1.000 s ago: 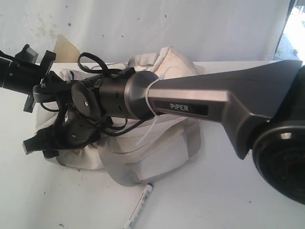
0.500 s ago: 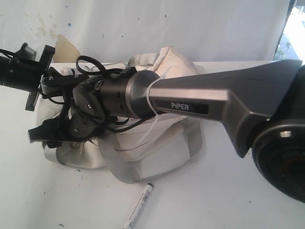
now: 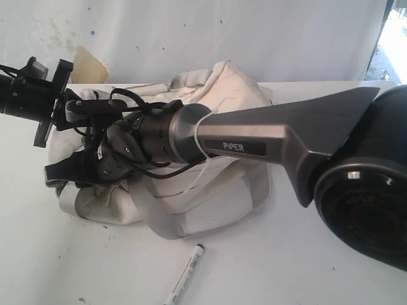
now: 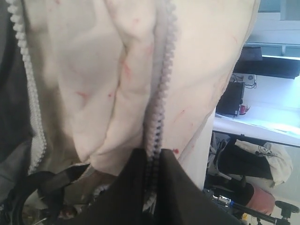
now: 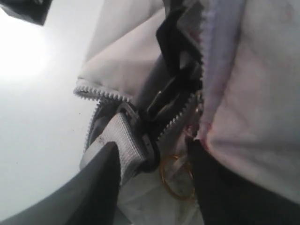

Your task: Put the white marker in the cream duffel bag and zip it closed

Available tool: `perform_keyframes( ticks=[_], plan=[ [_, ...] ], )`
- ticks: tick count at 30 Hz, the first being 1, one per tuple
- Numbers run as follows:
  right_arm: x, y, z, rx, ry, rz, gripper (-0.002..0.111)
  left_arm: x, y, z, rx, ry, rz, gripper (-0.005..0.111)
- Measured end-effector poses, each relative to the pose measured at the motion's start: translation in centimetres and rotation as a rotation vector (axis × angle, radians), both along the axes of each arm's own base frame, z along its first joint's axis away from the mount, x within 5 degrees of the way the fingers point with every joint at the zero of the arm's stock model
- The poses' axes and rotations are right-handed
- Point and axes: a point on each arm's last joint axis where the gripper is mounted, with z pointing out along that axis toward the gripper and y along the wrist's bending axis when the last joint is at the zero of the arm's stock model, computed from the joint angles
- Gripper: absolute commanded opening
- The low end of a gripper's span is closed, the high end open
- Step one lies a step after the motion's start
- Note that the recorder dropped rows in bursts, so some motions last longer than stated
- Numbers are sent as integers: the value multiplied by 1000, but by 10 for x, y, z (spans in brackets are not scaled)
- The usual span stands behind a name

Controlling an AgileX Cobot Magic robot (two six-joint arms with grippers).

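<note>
The soft cream fabric duffel bag [image 3: 216, 95] lies toward the back of the white worktop [image 3: 305, 254]. The slim white marker with a black cap [image 3: 184, 274] lies on the worktop in front of the bag, apart from it. The left pincer [image 4: 151, 164] and right pincer [image 5: 154, 173] both sit at the bag's left end, and the right arm [image 3: 267, 136] reaches across over the bag from the right.

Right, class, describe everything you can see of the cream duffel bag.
The cream duffel bag is soft, crumpled, red-flecked fabric, slumped on the white table. Grey webbing straps wrap it. Its grey zipper is undone, showing pale material inside. The left gripper pinches one zipper edge; the right gripper straddles the grey tab at the zipper's end. The white marker lies apart from it.
</note>
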Motion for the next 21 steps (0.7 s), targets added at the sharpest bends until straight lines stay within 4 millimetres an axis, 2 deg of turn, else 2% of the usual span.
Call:
perform_keyframes(
  ticks=[14,21],
  plan=[
    [16,-9,1,37,-8,-51,44,0,0,0,-4,3,4,0],
    [18,-12,-5,-5,-30,-35,32,0,0,0,-6,10,8,0]
  ],
)
